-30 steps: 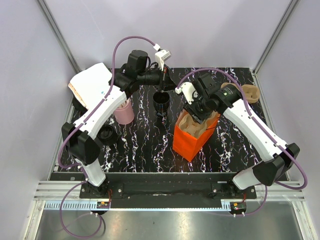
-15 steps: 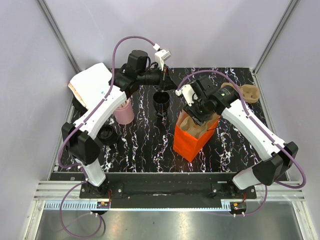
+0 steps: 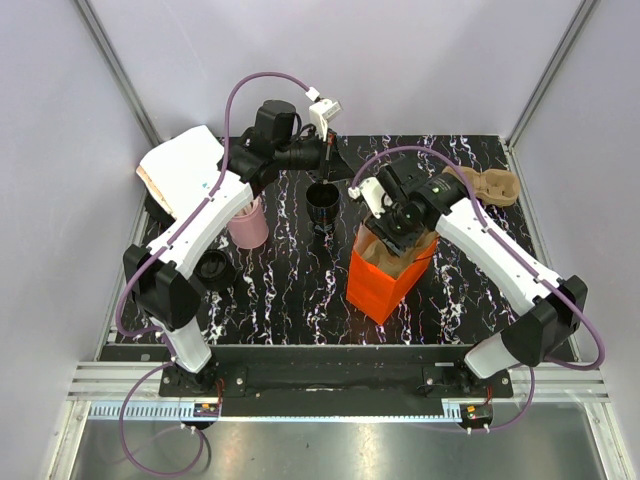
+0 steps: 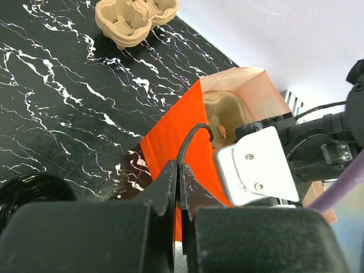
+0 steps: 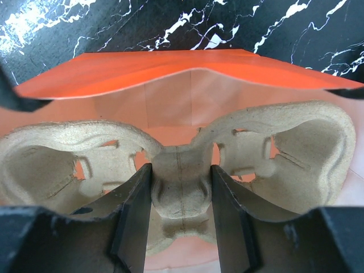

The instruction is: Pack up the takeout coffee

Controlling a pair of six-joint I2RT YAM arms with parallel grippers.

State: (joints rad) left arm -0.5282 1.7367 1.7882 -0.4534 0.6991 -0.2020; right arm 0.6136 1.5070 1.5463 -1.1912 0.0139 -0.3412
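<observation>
1. Black cup, one: the takeout coffee (image 3: 213,268), which has its lid off.
2. Pink cup (image 3: 247,222), one. The left arm covers part of it, so its contents cannot be made out.
3. Orange bag (image 3: 375,285), one, standing open right of centre.
4. Cardboard carriers, two: the spare carrier (image 3: 492,186) at the far right of the table (image 3: 280,290), and the bagged carrier (image 5: 278,153) down inside the orange bag.
5. The takeout coffee stands upright near the left gripper and apart from the bag. Its long axis is vertical and its open top faces up. From above, its side wall is partly visible.
6. Left gripper (image 4: 177,169): fingers pressed together with nothing between them, near the takeout coffee.
7. Right gripper (image 5: 181,170): pinching the bagged carrier's central ridge in the bag's mouth.
</observation>
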